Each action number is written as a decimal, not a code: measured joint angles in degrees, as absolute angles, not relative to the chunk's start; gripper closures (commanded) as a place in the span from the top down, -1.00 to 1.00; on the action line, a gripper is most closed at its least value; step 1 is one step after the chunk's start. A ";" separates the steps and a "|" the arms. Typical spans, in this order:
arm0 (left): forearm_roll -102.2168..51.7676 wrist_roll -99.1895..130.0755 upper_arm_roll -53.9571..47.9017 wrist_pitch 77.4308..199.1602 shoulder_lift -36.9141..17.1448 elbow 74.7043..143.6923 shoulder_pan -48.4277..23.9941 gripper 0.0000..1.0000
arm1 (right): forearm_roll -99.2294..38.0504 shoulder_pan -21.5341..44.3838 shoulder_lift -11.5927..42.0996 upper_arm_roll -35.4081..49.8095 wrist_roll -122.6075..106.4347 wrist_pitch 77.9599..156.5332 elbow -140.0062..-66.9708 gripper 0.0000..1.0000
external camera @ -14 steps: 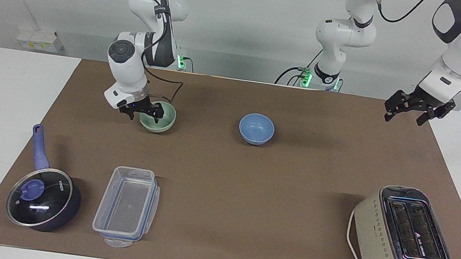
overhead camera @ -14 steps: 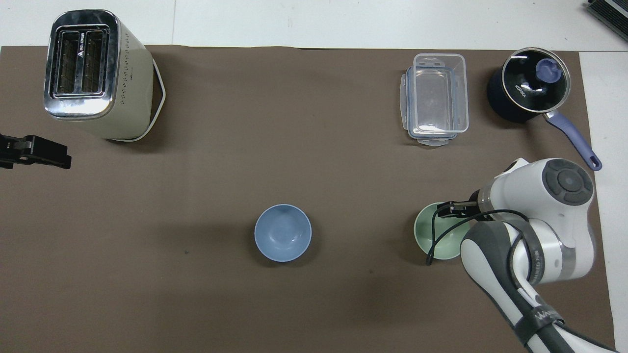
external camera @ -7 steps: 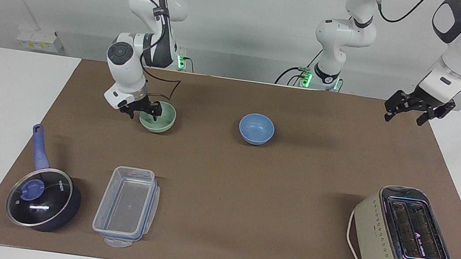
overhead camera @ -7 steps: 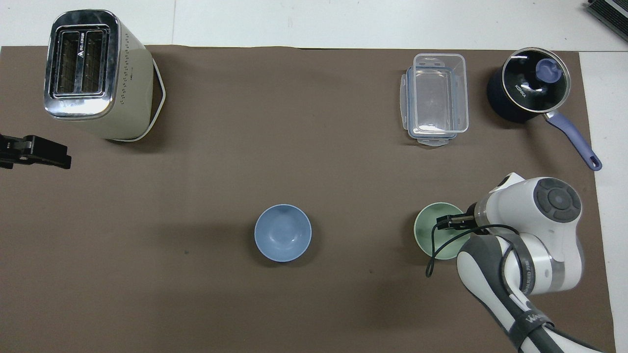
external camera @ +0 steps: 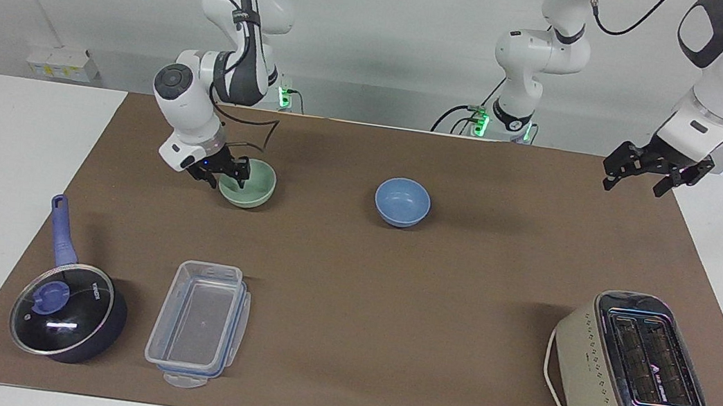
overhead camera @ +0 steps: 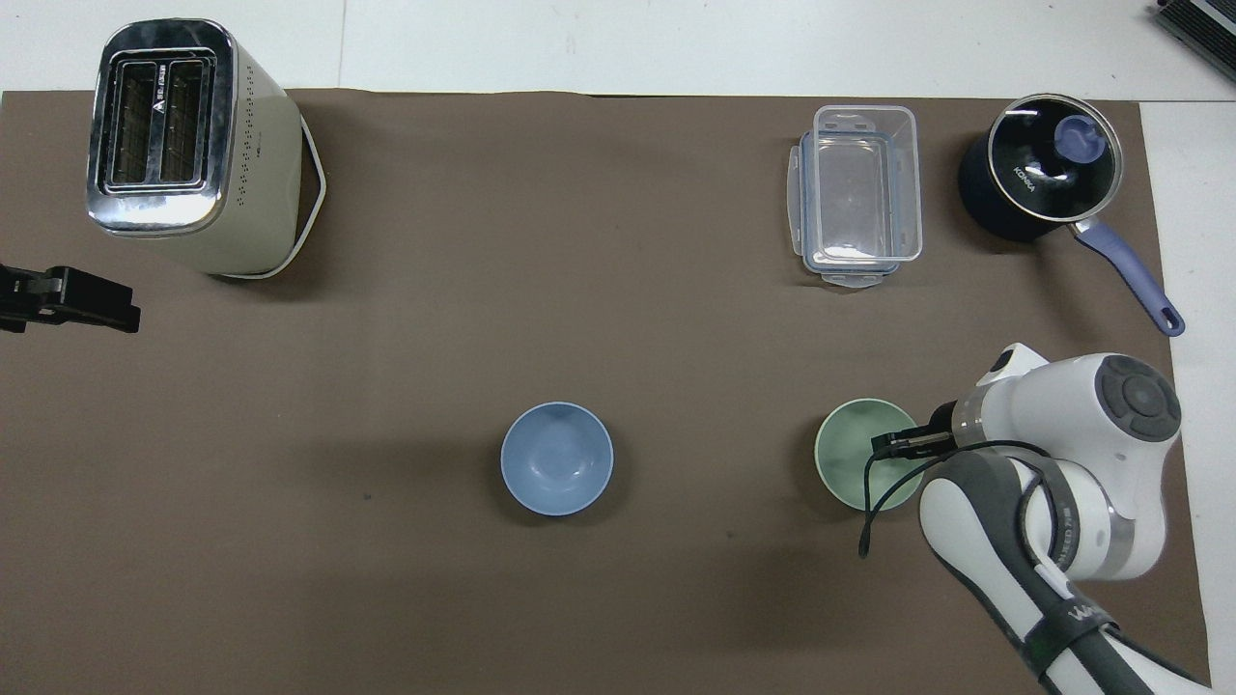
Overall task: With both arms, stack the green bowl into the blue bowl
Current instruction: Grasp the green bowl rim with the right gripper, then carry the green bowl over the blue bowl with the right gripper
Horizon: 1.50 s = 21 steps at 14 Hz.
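We start at the right gripper [external camera: 223, 173], down low at the rim of the green bowl [external camera: 251, 183] on the side toward the right arm's end of the table. Its fingers straddle that rim, one inside and one outside, and we cannot tell whether they have pinched it yet. From overhead the right gripper [overhead camera: 896, 443] pokes in over the edge of the green bowl [overhead camera: 859, 454], the white wrist and a loop of black cable trailing away from it.

The bowl sits flat on the brown mat [external camera: 350, 285]. Beside it, toward the middle of the table and well apart, we have the blue bowl [external camera: 402, 201], upright on the mat; in the overhead view the blue bowl [overhead camera: 557, 458] lies about level with the green one.

Out at the other end, the left gripper [external camera: 641, 175] hangs in the air over the mat's corner, fingers spread wide, nothing in them; that arm waits.

Farther from the robots than the green bowl we see a clear plastic food container [external camera: 199, 323], and beside it a dark saucepan [external camera: 68, 311] with a glass lid and a blue handle. At the left arm's end stands a cream toaster [external camera: 632, 375], its cord curling round the base.
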<state>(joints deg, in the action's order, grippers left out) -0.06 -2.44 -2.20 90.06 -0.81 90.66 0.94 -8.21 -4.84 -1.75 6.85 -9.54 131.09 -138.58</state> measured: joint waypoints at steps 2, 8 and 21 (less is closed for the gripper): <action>-0.06 -2.44 -2.20 90.06 -0.81 90.66 0.94 1.00 | -9.08 -5.08 -1.79 6.85 -10.70 130.96 -138.61 -0.07; -0.06 -2.44 -2.20 90.06 -0.82 90.66 0.94 1.00 | -11.24 -5.09 -1.87 6.85 -11.12 130.61 -138.68 -1.00; -0.06 -2.44 -2.19 90.06 -0.81 90.66 0.94 1.00 | -16.27 7.10 -5.13 7.76 0.79 122.35 -130.16 -1.00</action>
<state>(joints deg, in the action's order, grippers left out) -0.06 -2.44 -2.19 90.06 -0.81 90.66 0.94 -16.27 7.10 -5.13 7.76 0.79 122.35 -130.16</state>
